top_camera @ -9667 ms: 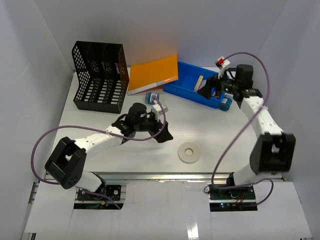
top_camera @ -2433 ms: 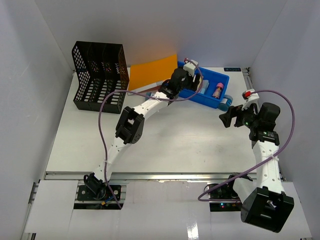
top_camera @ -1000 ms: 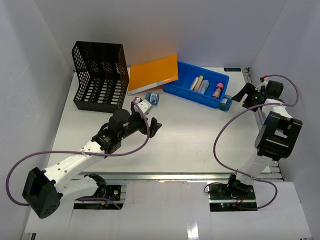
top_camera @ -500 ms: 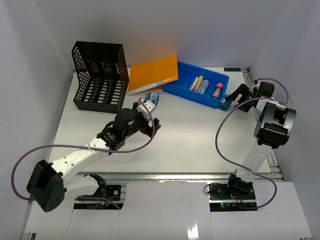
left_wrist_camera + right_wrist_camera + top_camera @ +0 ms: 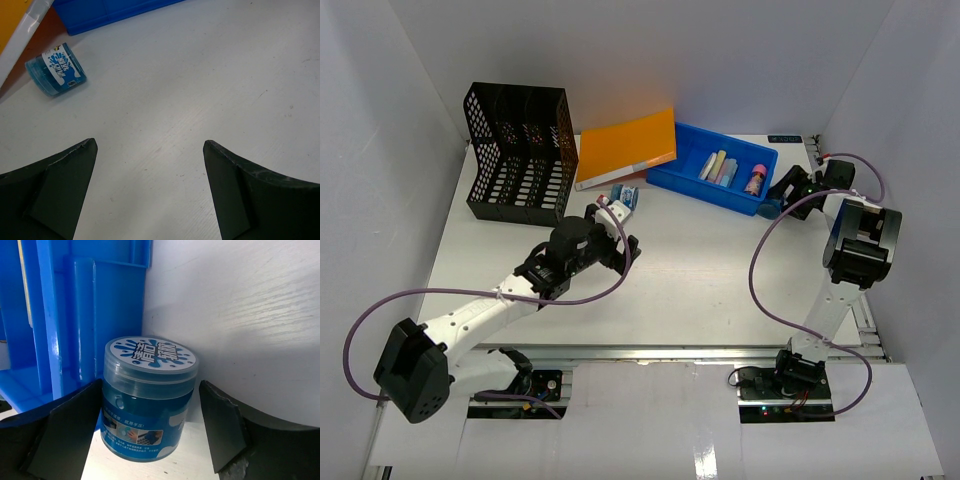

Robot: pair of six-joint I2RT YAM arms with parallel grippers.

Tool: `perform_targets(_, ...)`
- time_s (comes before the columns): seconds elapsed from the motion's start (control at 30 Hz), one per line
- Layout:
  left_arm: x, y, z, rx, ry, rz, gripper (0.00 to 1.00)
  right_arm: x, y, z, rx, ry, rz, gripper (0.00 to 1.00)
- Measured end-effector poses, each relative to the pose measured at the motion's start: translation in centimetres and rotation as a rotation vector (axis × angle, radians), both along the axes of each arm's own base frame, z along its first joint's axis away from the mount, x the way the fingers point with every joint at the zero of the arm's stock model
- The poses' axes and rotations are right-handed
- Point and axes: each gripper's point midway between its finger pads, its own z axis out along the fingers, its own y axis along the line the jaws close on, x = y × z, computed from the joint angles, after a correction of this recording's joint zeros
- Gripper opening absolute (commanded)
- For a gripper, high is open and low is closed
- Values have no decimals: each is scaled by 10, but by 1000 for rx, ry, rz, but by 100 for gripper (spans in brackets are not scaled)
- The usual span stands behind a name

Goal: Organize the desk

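Observation:
The desk (image 5: 720, 280) is a white tabletop. A blue jar (image 5: 147, 400) stands against the outer wall of the blue tray (image 5: 75, 315). My right gripper (image 5: 150, 390) is open with a finger on each side of this jar, a gap showing on the right. In the top view my right gripper (image 5: 778, 195) covers part of that jar. A second blue jar (image 5: 625, 195) lies on its side by the orange folder (image 5: 625, 145). My left gripper (image 5: 625, 248) is open and empty above bare desk, short of this jar (image 5: 56, 70).
A black mesh file rack (image 5: 520, 150) stands at the back left. The blue tray (image 5: 715, 170) holds several small items. An aluminium rail (image 5: 650, 352) runs along the near edge. White walls close in the left, back and right sides.
My right gripper has closed in on the jar beside the tray and now straddles it. My left gripper moved towards the far side earlier and has held still for the last half second.

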Motion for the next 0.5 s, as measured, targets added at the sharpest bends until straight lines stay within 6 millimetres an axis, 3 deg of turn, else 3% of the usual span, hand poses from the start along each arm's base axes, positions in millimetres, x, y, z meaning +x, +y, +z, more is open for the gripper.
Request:
perform_targets(0.33,0,0,-3,4,6,-1,98,6,-8,-1,-54,-12,-40,38)
perform_targets(0.5,-2,-3,-1,-19,20,-18,98,-4,-13,0,-104,-22,-41,20)
